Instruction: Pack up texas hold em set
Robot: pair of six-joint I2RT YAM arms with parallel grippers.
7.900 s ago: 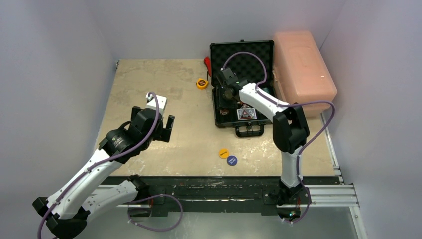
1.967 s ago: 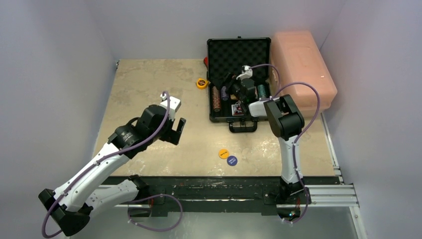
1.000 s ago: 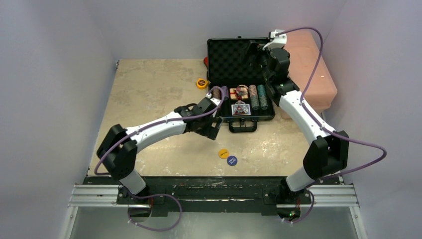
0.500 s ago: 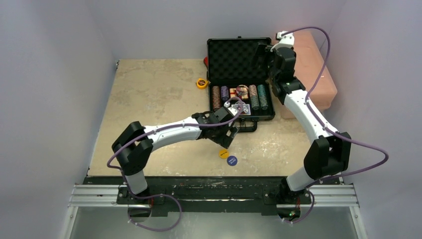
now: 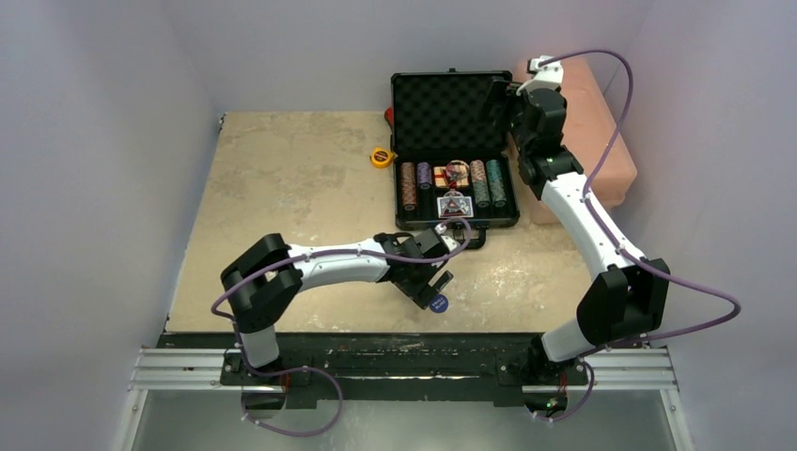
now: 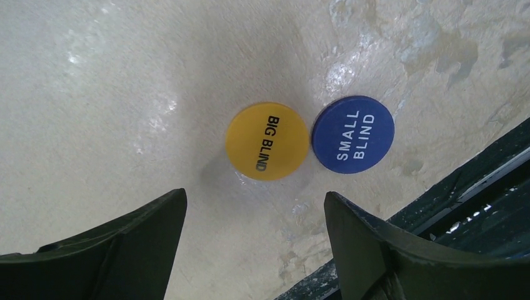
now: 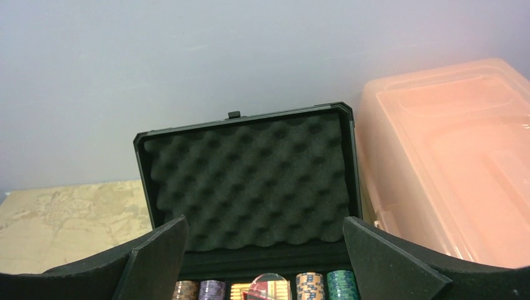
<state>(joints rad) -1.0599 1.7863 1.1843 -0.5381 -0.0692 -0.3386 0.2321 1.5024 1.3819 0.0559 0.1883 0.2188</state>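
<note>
The black briefcase (image 5: 414, 213) lies open at the back of the table, its foam-lined lid (image 7: 250, 175) standing upright. Chip stacks (image 5: 408, 184) and a card deck (image 5: 454, 206) sit in its tray. On the table near the front edge lie a yellow button (image 6: 267, 141) marked BIG BLIND and a blue button (image 6: 353, 134) marked SMALL BLIND, side by side. My left gripper (image 6: 255, 200) hovers just over them, open and holding nothing, the yellow button just beyond its tips. In the top view it hides that button; the blue button (image 5: 438, 303) shows. My right gripper (image 7: 264, 225) is open, raised in front of the lid.
A pink plastic box (image 5: 573, 122) stands against the briefcase's right side. A yellow tape measure (image 5: 381, 157) lies left of the case, and something red (image 5: 389, 116) is behind the case's left corner. The dark rail at the table's front edge (image 6: 475, 206) runs close to the buttons.
My left arm has swung from above the left-middle of the table toward the front edge, over the two buttons, covering the yellow one from above. The right gripper rose out of the case and moved right, up by the lid.
</note>
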